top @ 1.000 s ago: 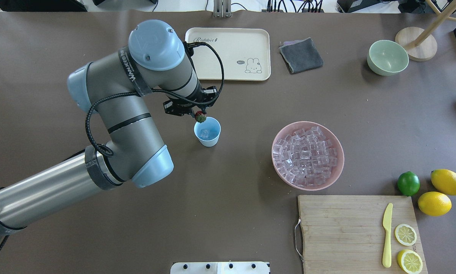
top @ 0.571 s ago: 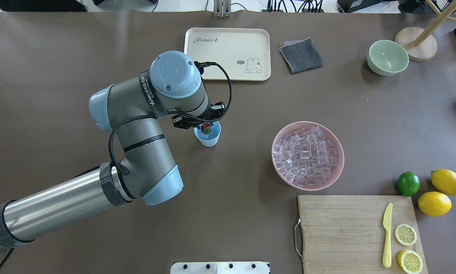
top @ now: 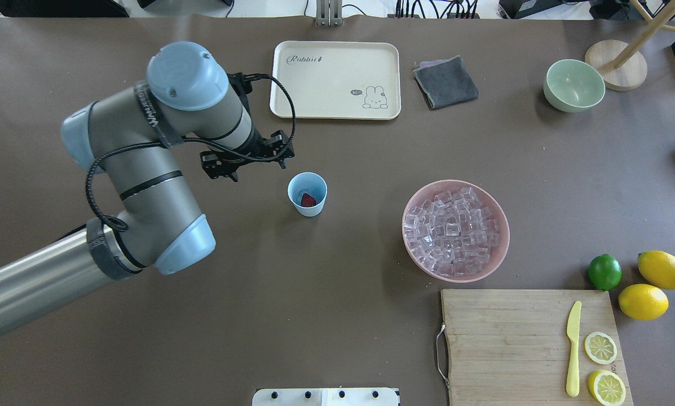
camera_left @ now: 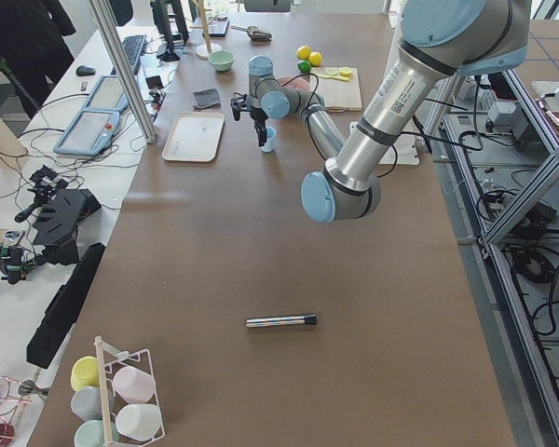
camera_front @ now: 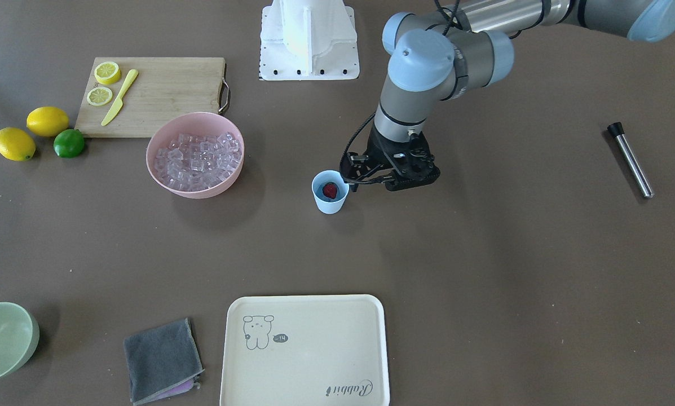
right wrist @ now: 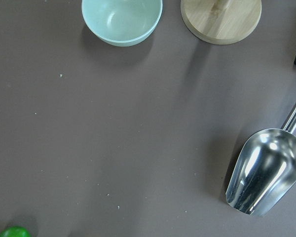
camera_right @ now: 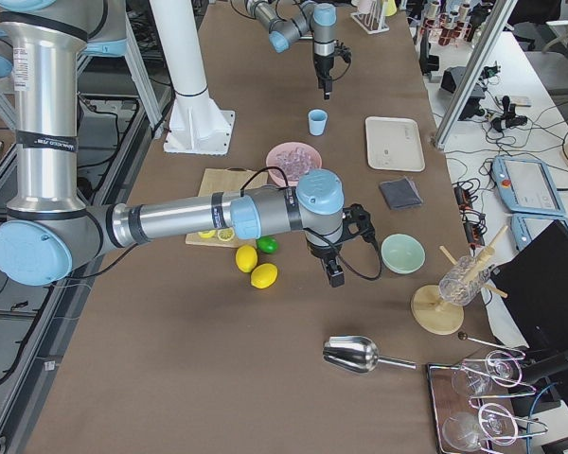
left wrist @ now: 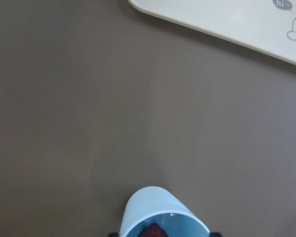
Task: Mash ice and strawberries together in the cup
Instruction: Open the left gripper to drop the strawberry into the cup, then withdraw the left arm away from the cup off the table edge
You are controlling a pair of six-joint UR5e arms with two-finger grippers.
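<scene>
In the middle of the table the cup (top: 307,193) stands upright, long axis vertical and mouth up. The strawberry (top: 308,199) lies inside it; which way its tip points I cannot tell. The left gripper (top: 252,163) hangs just beside the cup, fingers spread, holding nothing. The right gripper (camera_right: 333,274) holds nothing, but it shows only from the side, so I cannot tell whether it is open. The front-facing view shows a metal rod (camera_front: 629,160) that the overhead view misses. The ice (top: 454,232) fills the pink bowl (top: 455,277), which stands well apart from the cup, as does the tray (top: 326,84).
</scene>
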